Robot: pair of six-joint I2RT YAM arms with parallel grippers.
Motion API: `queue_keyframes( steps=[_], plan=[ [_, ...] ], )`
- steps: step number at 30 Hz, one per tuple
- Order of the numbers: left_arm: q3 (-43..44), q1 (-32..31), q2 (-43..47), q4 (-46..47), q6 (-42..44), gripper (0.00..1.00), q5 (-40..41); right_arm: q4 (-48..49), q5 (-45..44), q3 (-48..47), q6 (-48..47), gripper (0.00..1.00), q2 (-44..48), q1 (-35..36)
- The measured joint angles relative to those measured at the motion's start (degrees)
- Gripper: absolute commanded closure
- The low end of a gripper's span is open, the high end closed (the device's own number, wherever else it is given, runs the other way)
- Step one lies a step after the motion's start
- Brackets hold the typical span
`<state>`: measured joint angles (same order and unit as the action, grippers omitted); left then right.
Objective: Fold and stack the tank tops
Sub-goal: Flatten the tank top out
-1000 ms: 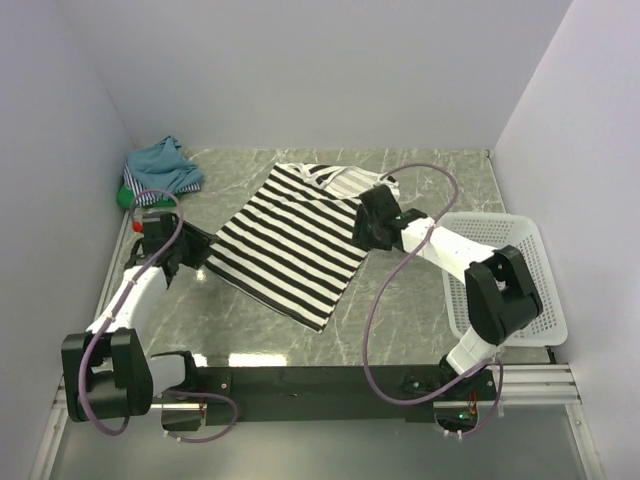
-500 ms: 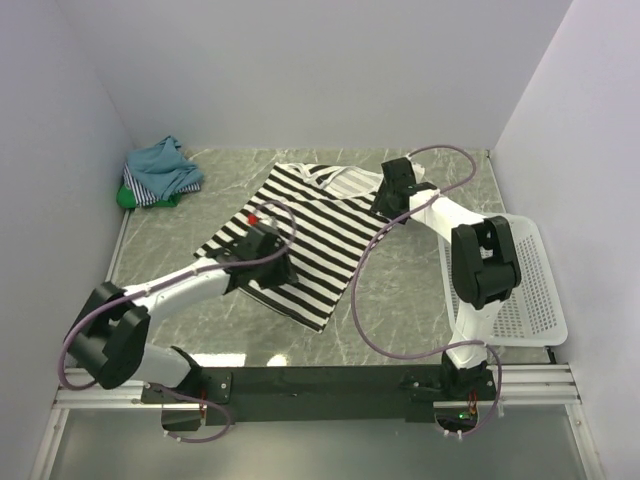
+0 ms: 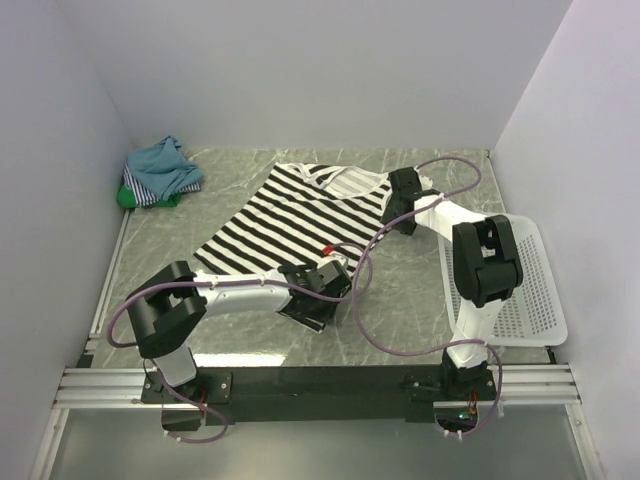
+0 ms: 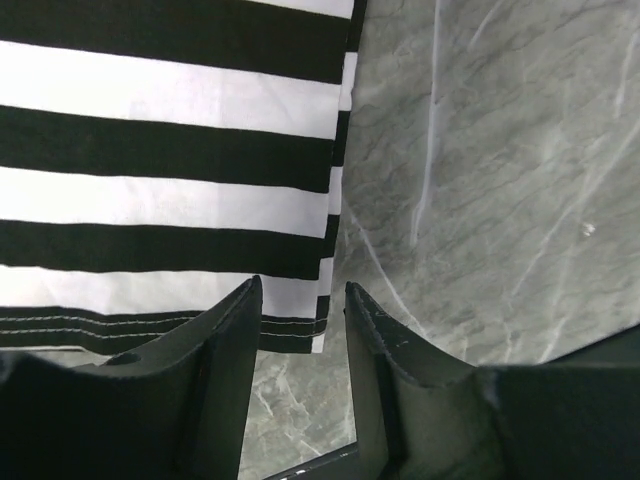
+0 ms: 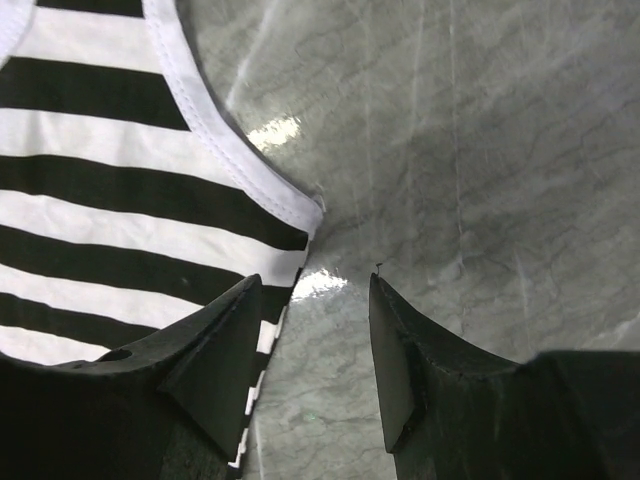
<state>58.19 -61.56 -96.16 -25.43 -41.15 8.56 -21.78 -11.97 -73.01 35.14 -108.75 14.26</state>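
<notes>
A black-and-white striped tank top [image 3: 285,225] lies spread flat on the marble table, neckline toward the back. My left gripper [image 3: 322,288] stands open over its near right hem corner. In the left wrist view the striped cloth [image 4: 170,150] ends in that corner right between the tips of the left gripper [image 4: 303,300]. My right gripper [image 3: 401,207] is open at the top's back right side. In the right wrist view the white-trimmed armhole edge of the top [image 5: 120,200] meets the side seam just ahead of the right gripper [image 5: 315,290]. Neither gripper holds cloth.
A crumpled pile of teal, thin-striped and green tank tops [image 3: 160,172] sits in the back left corner. A white lattice basket [image 3: 530,290] stands at the right edge behind the right arm. Grey walls close in the table on three sides.
My left arm has swung from the table's left side across the striped top to its near right corner. My right gripper has moved back to the armhole. Both sets of jaws have narrowed slightly.
</notes>
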Motion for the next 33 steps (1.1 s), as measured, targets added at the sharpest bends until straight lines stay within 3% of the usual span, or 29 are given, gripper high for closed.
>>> queue_keyframes(
  steps=[12,15,18,20,23,25,28,30,33],
  plan=[
    [1.46,-2.69,-2.01,-2.93,-0.13,0.47,4.90,1.36,0.90,0.44,0.87,0.46,-0.26,-0.20],
    [0.72,-2.84,-2.01,-2.25,-0.13,0.50,4.59,1.95,1.51,0.44,1.33,0.51,-1.01,-0.33],
    [0.37,-2.99,-2.10,-2.08,-0.17,0.56,4.48,2.27,2.29,0.44,1.70,0.53,-1.79,-0.55],
    [0.22,-3.02,-2.08,-1.77,-0.17,0.60,4.48,2.45,2.75,0.44,1.77,0.59,-2.08,-0.70],
    [0.11,-3.10,-2.10,-1.55,-0.26,0.74,4.55,2.58,3.41,0.42,2.01,0.67,-2.08,-0.92],
    [0.09,-3.28,-2.10,-1.51,-0.37,0.80,4.63,2.71,3.91,0.39,2.01,0.78,-2.10,-1.01],
    [-0.02,-3.56,-2.10,-1.38,-0.52,0.99,4.66,2.82,4.22,0.37,2.01,0.95,-2.10,-1.05],
    [-0.02,-3.72,-2.10,-1.27,-0.48,0.99,4.61,2.84,4.42,0.37,2.23,1.00,-2.10,-1.11],
    [-0.28,-3.85,-1.79,-1.01,-0.46,0.99,4.48,2.84,4.50,0.37,2.32,1.00,-2.10,-1.38]
  ],
)
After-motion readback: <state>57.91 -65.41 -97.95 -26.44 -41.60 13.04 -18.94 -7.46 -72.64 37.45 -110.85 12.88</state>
